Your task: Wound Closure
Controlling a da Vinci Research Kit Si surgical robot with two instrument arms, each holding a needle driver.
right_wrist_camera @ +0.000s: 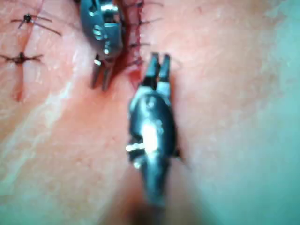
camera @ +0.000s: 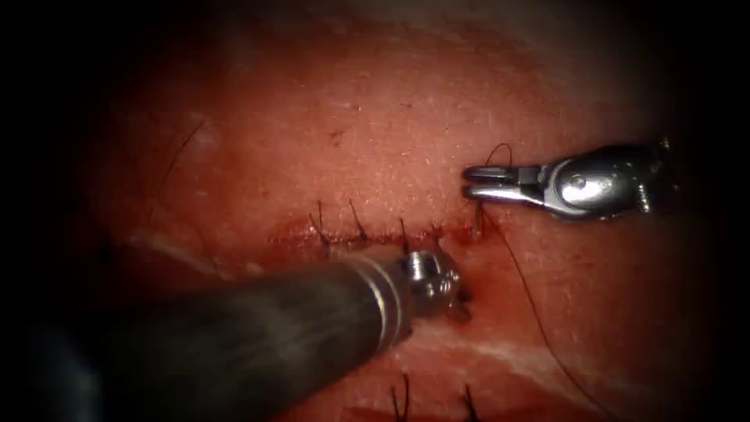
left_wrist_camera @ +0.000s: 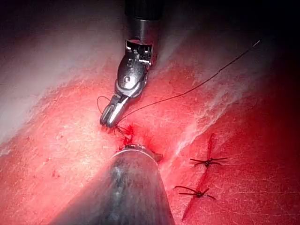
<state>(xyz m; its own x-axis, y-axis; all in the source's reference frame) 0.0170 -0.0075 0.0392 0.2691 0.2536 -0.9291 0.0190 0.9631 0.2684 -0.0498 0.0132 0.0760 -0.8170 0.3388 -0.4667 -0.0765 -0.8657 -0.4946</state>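
Thread [camera: 539,322]: where is it, and which way does it run?

Operator: From my console, it comes off the right end of the cut [camera: 367,234] and runs as one long slanting line down and to the right across the tissue [camera: 375,125]. A small loop of it arches just above the right gripper [camera: 469,180]. In the left wrist view the same strand [left_wrist_camera: 206,83] stretches straight away from that gripper [left_wrist_camera: 108,121].

Observer: And the right gripper itself?

Operator: It lies level, pointing left, with its tips just above the right end of the cut. The jaws are drawn together with only a sliver between them. I believe they are clamped on the thread, though the strand is very fine there.

Observer: The left one?

Operator: The left gripper [camera: 457,305] comes up from the lower left. Its tip sits just below the cut's right end, by the red fluid [camera: 476,230]. In the right wrist view its jaws [right_wrist_camera: 101,79] stand slightly apart, with nothing between them.

Observer: The needle?

Operator: I cannot tell where it lies. The cut runs level across the view, crossed by dark stitches [camera: 358,223].
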